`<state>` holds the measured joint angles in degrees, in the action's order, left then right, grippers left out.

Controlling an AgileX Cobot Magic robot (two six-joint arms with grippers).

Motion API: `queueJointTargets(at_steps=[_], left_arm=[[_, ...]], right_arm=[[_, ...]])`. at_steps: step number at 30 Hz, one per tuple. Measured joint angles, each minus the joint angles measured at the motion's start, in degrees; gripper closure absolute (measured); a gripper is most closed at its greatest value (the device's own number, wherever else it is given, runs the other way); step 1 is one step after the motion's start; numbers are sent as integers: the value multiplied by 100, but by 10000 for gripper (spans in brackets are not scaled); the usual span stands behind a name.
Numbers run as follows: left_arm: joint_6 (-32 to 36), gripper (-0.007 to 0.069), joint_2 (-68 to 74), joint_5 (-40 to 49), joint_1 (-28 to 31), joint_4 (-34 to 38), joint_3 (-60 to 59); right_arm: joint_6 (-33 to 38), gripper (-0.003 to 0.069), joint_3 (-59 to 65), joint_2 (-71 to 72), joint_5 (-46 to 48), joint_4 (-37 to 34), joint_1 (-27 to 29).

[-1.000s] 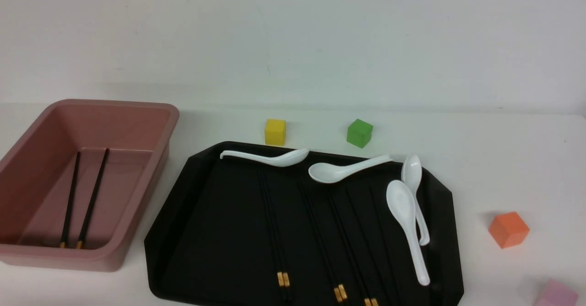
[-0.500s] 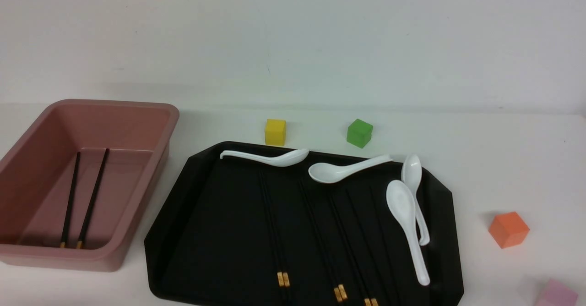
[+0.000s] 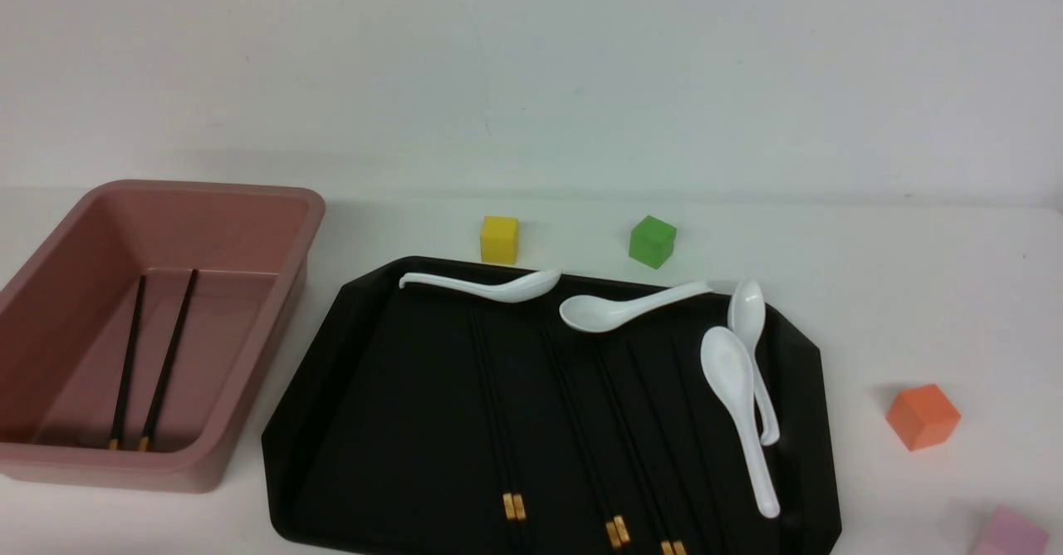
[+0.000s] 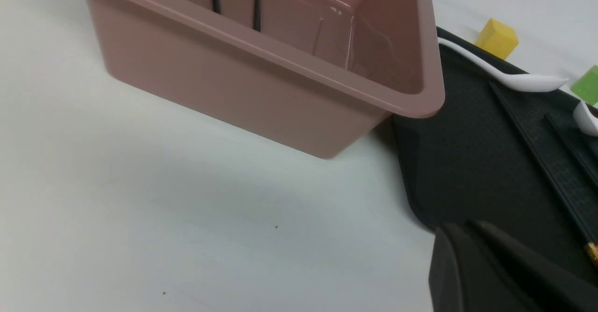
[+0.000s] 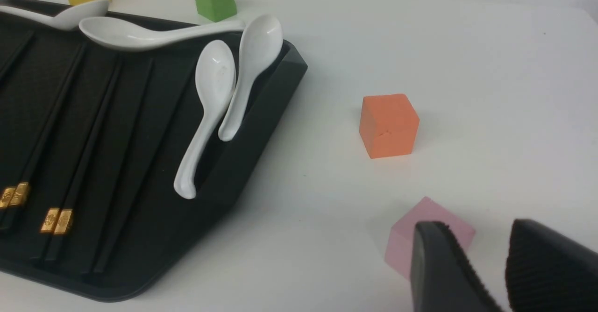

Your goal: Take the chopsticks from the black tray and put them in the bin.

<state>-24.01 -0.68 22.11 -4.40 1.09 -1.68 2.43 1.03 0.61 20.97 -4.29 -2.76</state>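
While the glossy black, cut-cornered tray (image 3: 328,372) awaits emptying, the deep dusty-pink plastic bin (image 3: 108,473) holds two thin, gold-banded black chopsticks (image 3: 170,356). The left hand (image 4: 460,230) is closed, the right (image 5: 481,225) parted and holding nothing. Next, likely, one opens over the tray's remaining chopsticks (image 3: 621,414), faint against black, near ends cropped in front view.

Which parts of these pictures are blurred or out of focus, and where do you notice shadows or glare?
Left wrist view: gripper dark and soft, bin sharper. Right wrist view: gripper blurred, small highlights on the spoons. Front view: faint shadow beside the orange block; black chopsticks nearly vanish against the black tray.
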Motion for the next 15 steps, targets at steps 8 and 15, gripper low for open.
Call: queueJointTargets(at_steps=[8,15], left_arm=[[0,606,0,0,0,0,0],[0,606,0,0,0,-3,0]], right_arm=[[0,419,0,0,0,-1,0],[0,419,0,0,0,-1,0]])
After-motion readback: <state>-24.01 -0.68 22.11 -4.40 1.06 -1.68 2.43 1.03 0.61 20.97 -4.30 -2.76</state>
